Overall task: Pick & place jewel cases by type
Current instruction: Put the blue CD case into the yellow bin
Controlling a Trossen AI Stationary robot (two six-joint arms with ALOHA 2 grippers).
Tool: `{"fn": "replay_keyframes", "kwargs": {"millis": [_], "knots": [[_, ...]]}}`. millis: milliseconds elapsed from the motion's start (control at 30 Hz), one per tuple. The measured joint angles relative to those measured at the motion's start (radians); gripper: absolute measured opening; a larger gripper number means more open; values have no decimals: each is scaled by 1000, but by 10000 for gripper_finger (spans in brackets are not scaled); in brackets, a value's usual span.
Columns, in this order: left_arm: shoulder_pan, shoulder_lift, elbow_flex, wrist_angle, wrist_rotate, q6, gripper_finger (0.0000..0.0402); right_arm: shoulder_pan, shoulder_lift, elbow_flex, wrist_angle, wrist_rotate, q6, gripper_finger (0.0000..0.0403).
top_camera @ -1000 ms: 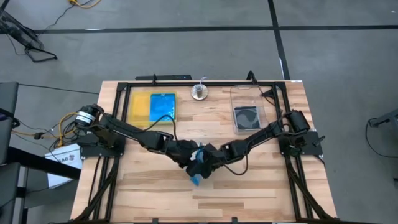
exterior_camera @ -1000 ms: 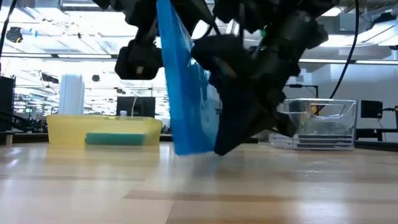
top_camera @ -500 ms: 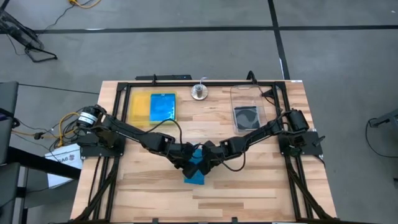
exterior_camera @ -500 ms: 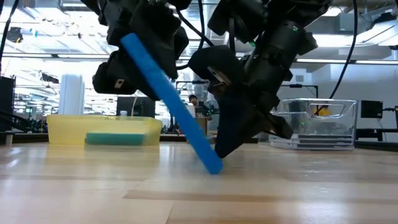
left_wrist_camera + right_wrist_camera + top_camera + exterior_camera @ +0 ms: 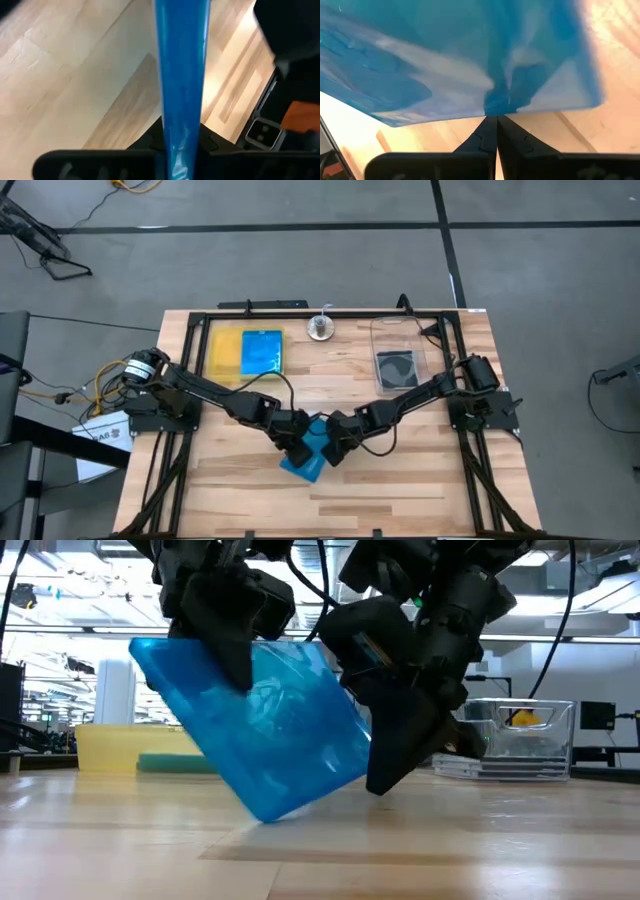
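Two blue jewel cases [image 5: 305,456] [image 5: 262,351], one pinched in the left end effector [image 5: 297,442]; one black-lined [image 5: 397,368]; right end effector [image 5: 333,445] closed, empty.

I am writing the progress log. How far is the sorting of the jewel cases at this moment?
Done: one blue case lies in the yellow tray, and a black case in the clear tub. In hand: the left gripper holds another blue jewel case, tilted above the table; the right gripper, shut, is beside it. Left: placing it.

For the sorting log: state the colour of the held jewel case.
Translucent bright blue jewel case, clearest in the low view.
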Motion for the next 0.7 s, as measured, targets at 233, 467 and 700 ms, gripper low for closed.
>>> {"fn": "replay_keyframes", "kwargs": {"millis": [233,467,700], "knots": [[0,0,1,-53,38,91,12,1,-75,0,-131,12,-82,0],[-1,2,-2,-70,47,119,12,21,-187,1,-270,46,-209,0],[-1,4,-3,-72,46,168,12,64,-261,0,-432,65,-328,0]]}}
